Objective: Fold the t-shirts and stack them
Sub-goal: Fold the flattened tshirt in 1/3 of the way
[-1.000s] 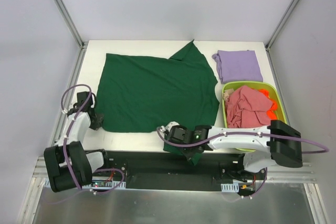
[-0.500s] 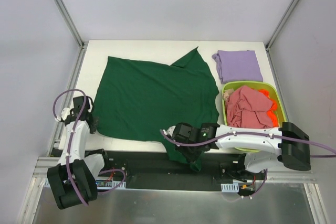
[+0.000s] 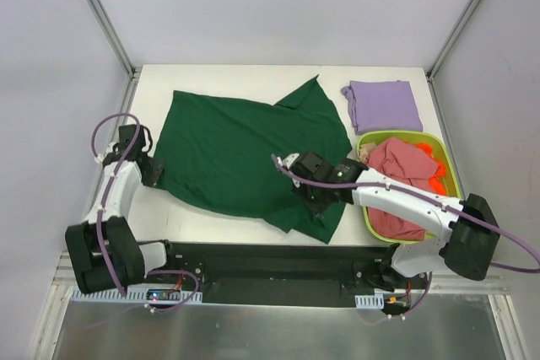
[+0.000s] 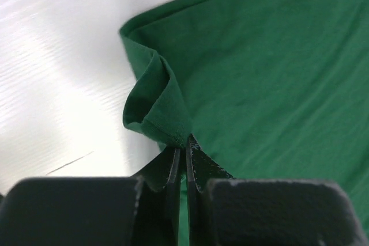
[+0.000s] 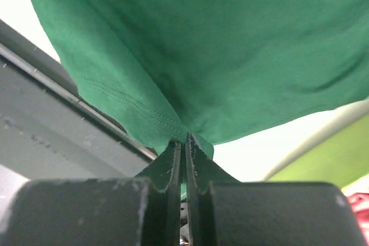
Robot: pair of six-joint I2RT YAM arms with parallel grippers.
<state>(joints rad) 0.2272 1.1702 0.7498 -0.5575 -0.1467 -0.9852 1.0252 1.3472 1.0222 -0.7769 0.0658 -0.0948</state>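
Note:
The large dark green t-shirt lies spread on the white table, its near edge lifted. My left gripper is shut on the shirt's near left corner at the table's left side. My right gripper is shut on the near right part of the shirt, holding it up above the table. A folded lilac-purple t-shirt lies at the back right. A pinkish-red t-shirt is crumpled in the lime-green basket, with a bit of beige cloth beside it.
Small orange objects lie in the basket at the right. The table's near edge and the dark rail run below the shirt. Bare white table shows at the front left. Grey walls close in the sides.
My right gripper has lifted the shirt's near right part and carried it away from the table's near edge, toward the middle. My left gripper has moved back with its corner. The shirt's near edge has shifted back.

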